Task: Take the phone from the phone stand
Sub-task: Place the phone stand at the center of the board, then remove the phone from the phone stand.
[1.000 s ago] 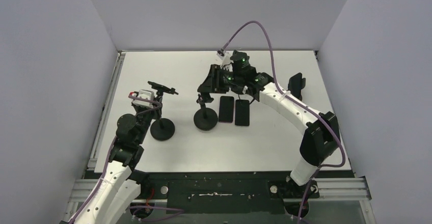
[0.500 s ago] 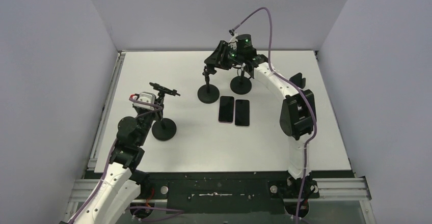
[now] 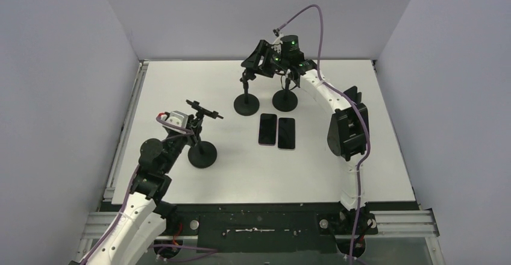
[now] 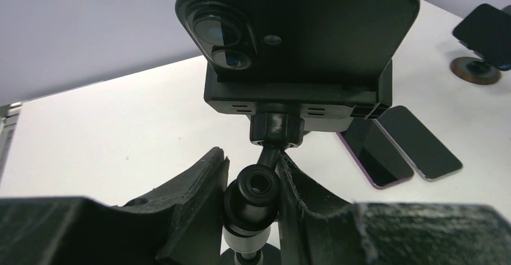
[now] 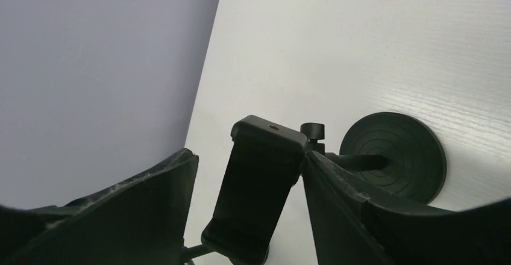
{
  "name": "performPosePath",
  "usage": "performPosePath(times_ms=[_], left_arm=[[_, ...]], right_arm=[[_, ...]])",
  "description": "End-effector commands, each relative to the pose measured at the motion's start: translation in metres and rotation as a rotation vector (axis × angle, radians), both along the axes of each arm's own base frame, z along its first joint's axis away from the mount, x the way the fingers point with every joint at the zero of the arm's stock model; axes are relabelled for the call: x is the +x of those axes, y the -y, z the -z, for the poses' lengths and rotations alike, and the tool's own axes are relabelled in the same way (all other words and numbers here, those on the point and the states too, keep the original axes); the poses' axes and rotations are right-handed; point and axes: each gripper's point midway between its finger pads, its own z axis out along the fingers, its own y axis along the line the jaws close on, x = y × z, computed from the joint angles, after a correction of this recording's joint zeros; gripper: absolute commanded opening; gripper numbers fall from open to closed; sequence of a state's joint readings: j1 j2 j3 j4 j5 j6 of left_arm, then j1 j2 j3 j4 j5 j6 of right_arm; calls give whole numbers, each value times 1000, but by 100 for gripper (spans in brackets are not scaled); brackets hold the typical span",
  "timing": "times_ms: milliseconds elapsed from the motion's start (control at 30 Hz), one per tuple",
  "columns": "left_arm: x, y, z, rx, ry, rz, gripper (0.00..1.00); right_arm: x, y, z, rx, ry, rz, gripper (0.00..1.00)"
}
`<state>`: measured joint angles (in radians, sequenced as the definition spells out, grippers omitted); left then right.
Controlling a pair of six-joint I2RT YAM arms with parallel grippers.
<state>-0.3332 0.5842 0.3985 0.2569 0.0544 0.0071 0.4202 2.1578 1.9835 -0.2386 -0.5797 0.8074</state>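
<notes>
The left gripper (image 4: 253,177) is clamped shut on the ball-jointed stem of a black phone stand (image 4: 295,99), its fingers (image 4: 202,183) pressing the stem from both sides. Just above, the stand's cradle holds a black-cased phone (image 4: 313,30) with two rear lenses, so the phone is still mounted. The stand's round base rests on the white counter (image 3: 181,84) toward the near left corner. The right gripper (image 5: 248,162) hangs spread open over the middle of the far edge, with an empty black phone clamp (image 5: 262,180) between its fingers. Whether the fingers touch the clamp cannot be told. That clamp's round ribbed base (image 5: 398,156) sits on the counter. A second round-based black stand (image 3: 285,100) stands just beside it. Two dark flat phones (image 3: 267,129) lie side by side near the counter's middle.
</notes>
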Motion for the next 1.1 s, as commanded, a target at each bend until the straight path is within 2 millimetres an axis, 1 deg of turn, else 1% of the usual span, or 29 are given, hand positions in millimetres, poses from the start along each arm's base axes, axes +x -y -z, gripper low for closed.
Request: performPosePath(times_ms=[0,33,67,133,167,200,233,267,300,433,467,533,567,600,667,733,767,833,867,967,1067], left_arm=[[-14,22,-74,-106,221,136,0],[-15,24,-74,-105,220,151,0],[-17,27,-73,-104,218,166,0],[-20,32,-73,-103,216,203,0],[-22,36,-73,-101,217,228,0],[-24,39,-73,-101,219,249,0],[-27,42,-73,-100,225,271,0],[-31,46,-74,-98,231,301,0],[-34,50,-75,-98,239,330,0],[-50,67,-82,-108,273,456,0],[-54,71,-86,-113,286,487,0],[-60,78,-87,-129,289,544,0],[-64,81,-91,-139,303,571,0],[-68,85,-92,-151,312,604,0],[-75,92,-96,-171,323,666,0],[-82,99,-100,-182,328,732,0],[-87,102,-102,-189,330,767,0],[-96,111,-105,-196,319,847,0],[-100,114,-107,-203,311,879,0],[-116,125,-112,-224,290,995,0],[-125,130,-115,-237,282,1058,0]], right_arm=[[-1,1,-62,43,141,-1,70],[-3,3,-65,36,149,0,73],[-4,6,-69,27,156,5,81],[-8,12,-75,0,173,13,88],[-11,17,-79,-21,181,21,90],[-14,22,-82,-40,196,29,92],[-20,28,-91,-53,219,38,92],[-23,32,-89,-75,225,44,93],[-30,39,-99,-91,249,55,94],[-60,60,-118,-160,343,53,95],[-68,65,-115,-184,359,45,95],[-91,68,-123,-185,432,-14,94],[-107,65,-130,-167,491,-67,94],[-125,61,-137,-148,564,-120,93],[-165,54,-143,-136,720,-207,93],[-210,46,-145,-133,858,-332,95],[-228,43,-145,-138,898,-386,96],[-254,43,-141,-129,906,-462,97],[-264,44,-141,-113,905,-490,97],[-295,41,-148,-26,923,-578,97],[-317,36,-155,16,947,-625,97]])
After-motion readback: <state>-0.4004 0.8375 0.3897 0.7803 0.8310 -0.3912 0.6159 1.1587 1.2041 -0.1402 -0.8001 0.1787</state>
